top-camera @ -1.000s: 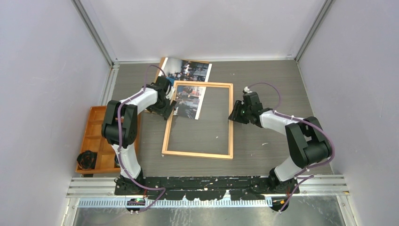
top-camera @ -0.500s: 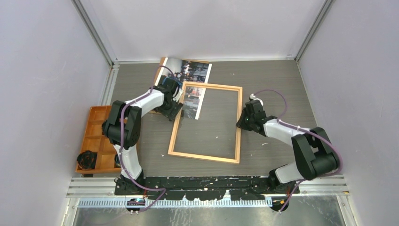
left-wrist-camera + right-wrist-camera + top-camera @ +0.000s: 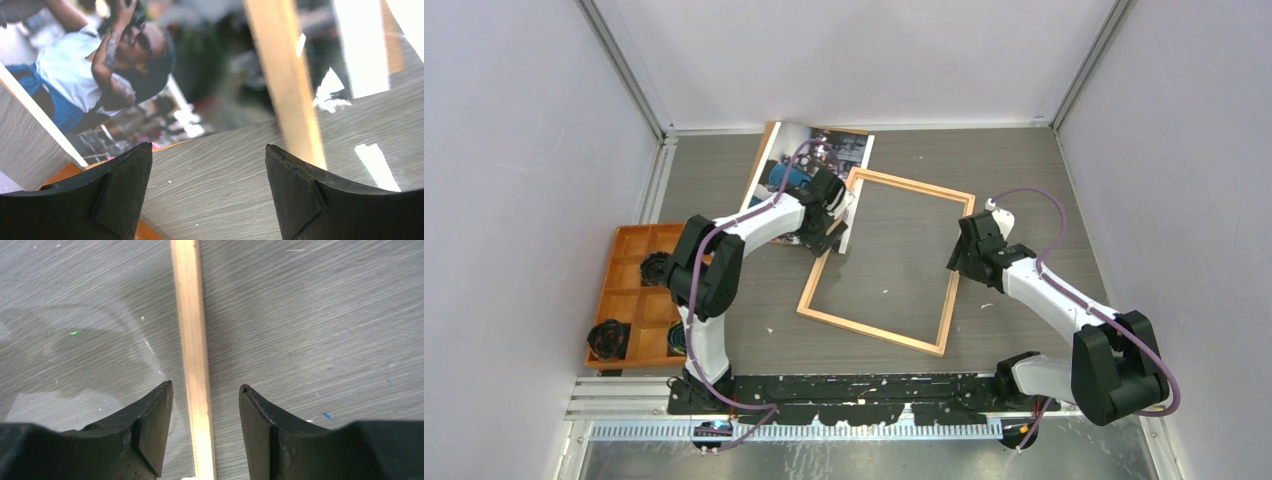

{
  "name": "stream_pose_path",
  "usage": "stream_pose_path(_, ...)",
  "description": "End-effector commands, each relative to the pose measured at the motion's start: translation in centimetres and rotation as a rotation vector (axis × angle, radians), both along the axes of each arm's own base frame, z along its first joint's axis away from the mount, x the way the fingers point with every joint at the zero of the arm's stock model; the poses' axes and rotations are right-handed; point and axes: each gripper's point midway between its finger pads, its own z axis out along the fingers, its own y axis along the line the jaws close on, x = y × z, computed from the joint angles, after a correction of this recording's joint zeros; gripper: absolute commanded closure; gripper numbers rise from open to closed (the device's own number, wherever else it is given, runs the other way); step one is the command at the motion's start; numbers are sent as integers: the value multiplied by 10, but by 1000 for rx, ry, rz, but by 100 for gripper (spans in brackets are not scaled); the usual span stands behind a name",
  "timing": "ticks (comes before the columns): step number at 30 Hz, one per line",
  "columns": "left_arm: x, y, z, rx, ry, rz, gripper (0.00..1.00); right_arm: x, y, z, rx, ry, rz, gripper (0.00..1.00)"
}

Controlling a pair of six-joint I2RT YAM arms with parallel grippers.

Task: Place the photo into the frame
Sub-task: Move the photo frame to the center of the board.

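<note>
Overhead looks down; both wrist views closely share the frame [image 3: 192, 340].

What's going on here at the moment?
A wooden frame lies askew on the table. The right pincer straddles its right rail, jaws open, not gripping. The left pincer, open, hovers by the far-left corner, where the frame overlaps the photo. The photo is not inside yet.

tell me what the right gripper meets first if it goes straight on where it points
Probably the frame's side strip, lying between the open fingers of the right gripper; the tips would reach the table either side. Depth unclear.
</note>
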Motion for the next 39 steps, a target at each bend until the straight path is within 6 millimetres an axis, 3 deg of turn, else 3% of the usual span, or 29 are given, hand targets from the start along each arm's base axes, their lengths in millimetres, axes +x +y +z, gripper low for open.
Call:
stream_pose_path(1, 3, -25, 10, 20, -39, -66, 15, 2, -21, 21, -51, -35, -85, 42)
stream_pose_path(8, -15, -56, 0, 17, -4, -155, 15, 9, -30, 48, -32, -106, -124, 39)
stream_pose_path(16, -17, -89, 6, -12, -11, -216, 15, 16, -25, 58, 24, -142, -127, 39)
stream_pose_path(20, -10, -86, 20, -10, -40, -212, 15, 18, -28, 58, 19, -135, -131, 37)
stream_pose_path(24, -6, -68, 36, -28, -27, -199, 14, 30, -24, 64, 25, -152, -111, 34)
stream_pose_path(27, 2, -45, 50, -71, -12, -159, 13, 56, -8, 71, 69, -182, -73, 33)
stream_pose_path(30, 29, -5, 64, -90, -47, -68, 13, 91, 16, 80, 96, -215, -17, 32)
stream_pose_path(35, 67, 51, 64, -71, -63, 73, 12, 172, 73, 98, 144, -300, 124, 32)
stream_pose_path(39, 77, 77, 58, -43, -67, 116, 11, 241, 116, 100, 121, -318, 237, 31)
